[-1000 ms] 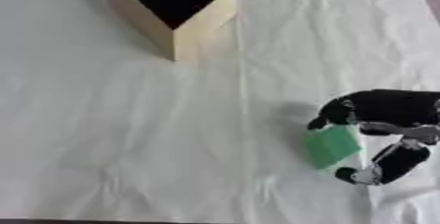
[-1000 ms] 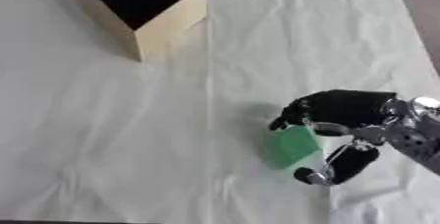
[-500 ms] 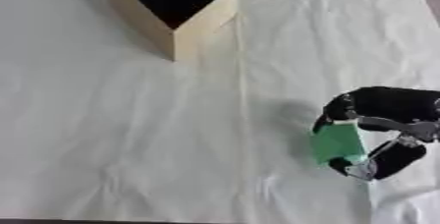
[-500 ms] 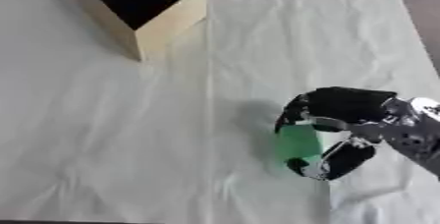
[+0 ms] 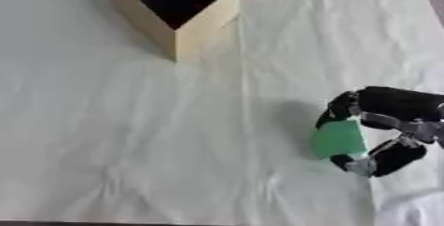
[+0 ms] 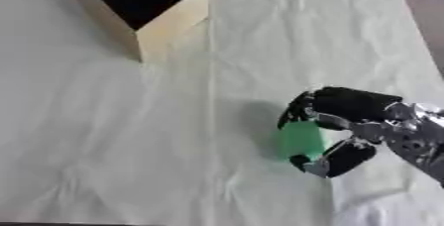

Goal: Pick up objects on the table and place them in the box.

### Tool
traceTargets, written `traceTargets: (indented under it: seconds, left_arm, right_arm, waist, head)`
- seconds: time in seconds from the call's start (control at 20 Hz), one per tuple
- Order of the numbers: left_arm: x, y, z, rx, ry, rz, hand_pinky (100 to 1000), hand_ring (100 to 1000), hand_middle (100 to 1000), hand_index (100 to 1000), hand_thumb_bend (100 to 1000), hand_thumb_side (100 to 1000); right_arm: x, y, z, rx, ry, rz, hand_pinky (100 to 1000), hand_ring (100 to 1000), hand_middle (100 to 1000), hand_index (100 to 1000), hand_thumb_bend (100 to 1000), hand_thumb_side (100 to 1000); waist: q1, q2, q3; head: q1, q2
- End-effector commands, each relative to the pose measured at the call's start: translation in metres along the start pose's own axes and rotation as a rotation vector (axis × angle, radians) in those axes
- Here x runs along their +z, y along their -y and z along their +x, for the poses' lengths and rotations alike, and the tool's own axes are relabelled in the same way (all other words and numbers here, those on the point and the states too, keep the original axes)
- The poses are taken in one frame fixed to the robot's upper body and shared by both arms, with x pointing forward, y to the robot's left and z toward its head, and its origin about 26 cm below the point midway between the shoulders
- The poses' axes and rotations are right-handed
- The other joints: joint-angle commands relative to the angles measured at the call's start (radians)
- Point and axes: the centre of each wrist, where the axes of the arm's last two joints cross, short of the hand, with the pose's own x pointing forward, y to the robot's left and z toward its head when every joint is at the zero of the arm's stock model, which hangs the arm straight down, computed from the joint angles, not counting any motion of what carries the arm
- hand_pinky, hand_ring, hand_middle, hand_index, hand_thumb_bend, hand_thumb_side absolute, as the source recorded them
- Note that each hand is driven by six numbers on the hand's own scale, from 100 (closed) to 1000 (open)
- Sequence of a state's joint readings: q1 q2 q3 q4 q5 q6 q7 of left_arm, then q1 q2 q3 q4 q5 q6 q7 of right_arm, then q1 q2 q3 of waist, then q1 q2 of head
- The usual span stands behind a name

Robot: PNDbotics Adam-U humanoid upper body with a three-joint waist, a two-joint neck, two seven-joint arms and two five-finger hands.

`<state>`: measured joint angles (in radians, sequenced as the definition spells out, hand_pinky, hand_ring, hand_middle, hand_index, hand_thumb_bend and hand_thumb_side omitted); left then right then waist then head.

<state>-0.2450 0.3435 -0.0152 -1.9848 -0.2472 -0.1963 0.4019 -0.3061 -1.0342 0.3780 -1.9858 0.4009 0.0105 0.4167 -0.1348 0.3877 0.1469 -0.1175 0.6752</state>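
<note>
At lower right, my right hand (image 5: 381, 131) curls around a small green soft-looking block (image 5: 338, 140), fingers above, thumb below. To do this well, I should lift it straight off the white cloth (image 5: 130, 136) before heading to the open tan wooden box (image 5: 201, 24) at upper left.

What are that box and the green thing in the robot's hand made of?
The box looks like pale, matt wood or thick board: flat, stiff walls, dark inside. The green object in the right hand seems smooth and plain, perhaps plastic or foam; I cannot tell which.
</note>
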Motion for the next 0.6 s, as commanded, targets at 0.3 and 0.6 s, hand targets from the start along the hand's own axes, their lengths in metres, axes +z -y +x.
traceTargets:
  seconds: [0.3, 0.6]
  left_arm:
    - [-0.003, -0.002, 0.004, -0.004, 0.021, -0.006, 614, 610, 757, 760, 313, 680]
    - [-0.003, -0.003, 0.004, -0.008, 0.023, -0.015, 615, 610, 758, 760, 311, 680]
  right_arm:
    - [0.013, 0.045, -0.004, 0.071, 0.009, -0.171, 658, 618, 393, 594, 100, 100]
    - [0.024, 0.088, -0.002, 0.118, 0.009, -0.262, 668, 623, 400, 601, 100, 100]
  waist:
    - [0.001, -0.023, -0.004]
    - [-0.007, -0.033, 0.006]
  head:
    - [0.002, -0.008]
    - [-0.003, -0.01]
